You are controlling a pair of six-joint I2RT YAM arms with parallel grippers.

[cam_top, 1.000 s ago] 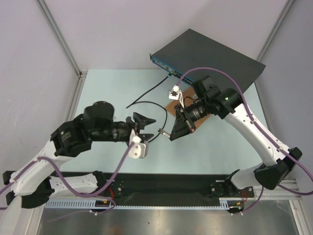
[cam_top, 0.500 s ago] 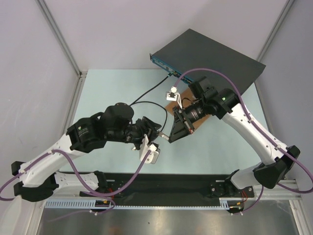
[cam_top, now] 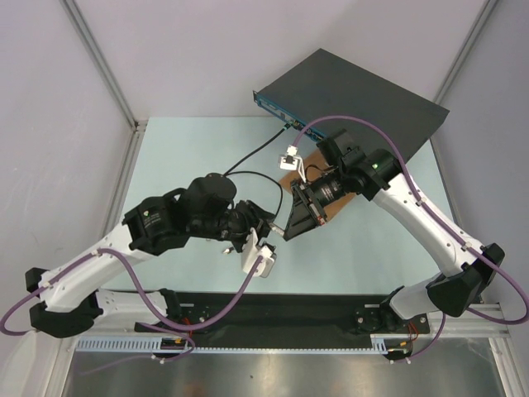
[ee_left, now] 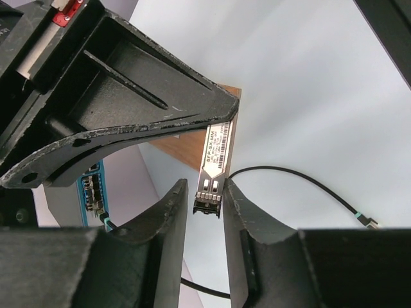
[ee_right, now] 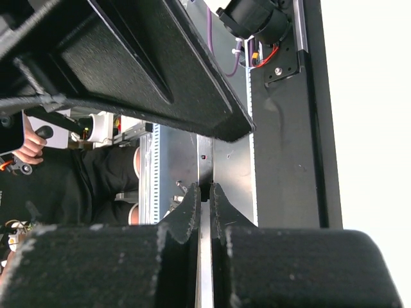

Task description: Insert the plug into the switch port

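Since the picture of half a second before, the left arm (cam_top: 157, 227) had come a little further to the right. Its left fingers (ee_left: 172, 215) now stood on both sides of the lower end of the plug (ee_left: 215, 160). They were very close to its metal edges, perhaps touching, but I cannot tell whether they already pressed on it. The right fingers (ee_right: 191, 215) were clenched on the plug's other end. They held it tilted in the air above the surface (cam_top: 190, 149), just beside the near corner of the wooden board (cam_top: 288, 179). The switch (cam_top: 355, 91) lay at the far right of the surface. Its blue front was well apart from the plug, with the board between them. A black cable (cam_top: 248, 157) ran in a curve on the surface from the switch's front toward the left. The left arm reached from the near left with its wrist turned to the right. The right arm (cam_top: 421, 215) rose from the near right and bent back to the left.
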